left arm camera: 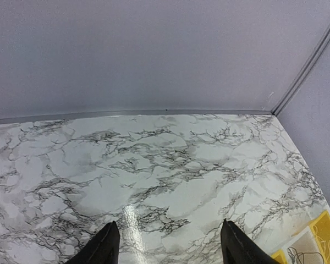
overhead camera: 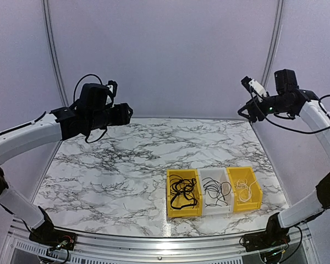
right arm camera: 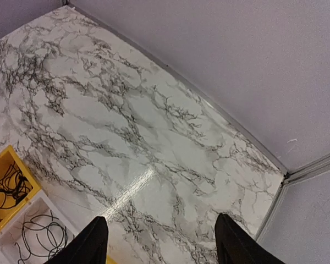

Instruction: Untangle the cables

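From above, the cables (overhead camera: 182, 192) lie in the bins (overhead camera: 182, 212) near the front edge of the table (overhead camera: 110, 165), with bare marble left of and behind the bins. My left gripper (overhead camera: 126, 114) and right gripper (overhead camera: 245, 82) hang high above the table. In my left wrist view the fingers are apart and empty. The right wrist view shows the same.
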Robot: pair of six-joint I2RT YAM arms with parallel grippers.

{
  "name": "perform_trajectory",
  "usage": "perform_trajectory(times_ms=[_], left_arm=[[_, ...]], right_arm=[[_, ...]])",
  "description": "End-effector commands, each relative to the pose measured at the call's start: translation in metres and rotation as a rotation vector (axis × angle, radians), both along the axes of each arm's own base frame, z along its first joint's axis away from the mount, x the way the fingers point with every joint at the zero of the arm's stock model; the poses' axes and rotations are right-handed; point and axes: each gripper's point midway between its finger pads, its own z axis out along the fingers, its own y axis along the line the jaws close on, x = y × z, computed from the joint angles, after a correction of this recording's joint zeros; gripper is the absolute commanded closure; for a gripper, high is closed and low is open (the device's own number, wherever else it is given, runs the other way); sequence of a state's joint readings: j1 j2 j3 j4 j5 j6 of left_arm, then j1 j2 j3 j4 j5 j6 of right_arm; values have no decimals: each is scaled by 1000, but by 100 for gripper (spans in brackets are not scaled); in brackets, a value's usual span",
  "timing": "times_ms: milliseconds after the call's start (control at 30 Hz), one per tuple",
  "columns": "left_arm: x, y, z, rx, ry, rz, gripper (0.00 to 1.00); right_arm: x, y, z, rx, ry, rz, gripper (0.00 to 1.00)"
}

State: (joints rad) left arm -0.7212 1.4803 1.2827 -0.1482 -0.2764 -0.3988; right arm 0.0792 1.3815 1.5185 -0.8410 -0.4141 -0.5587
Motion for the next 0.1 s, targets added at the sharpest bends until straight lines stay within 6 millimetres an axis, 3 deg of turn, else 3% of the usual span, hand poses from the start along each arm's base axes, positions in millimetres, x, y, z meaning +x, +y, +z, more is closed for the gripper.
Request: perform_trajectory(times_ms=[0, 67], left_arm=[[3, 31, 51, 40, -126, 98, 30], [3, 43, 64, 55, -161, 141, 26]], right_arm=[[16, -9, 70, 185, -219, -159, 32], [17, -15, 82, 217, -277, -207, 32]])
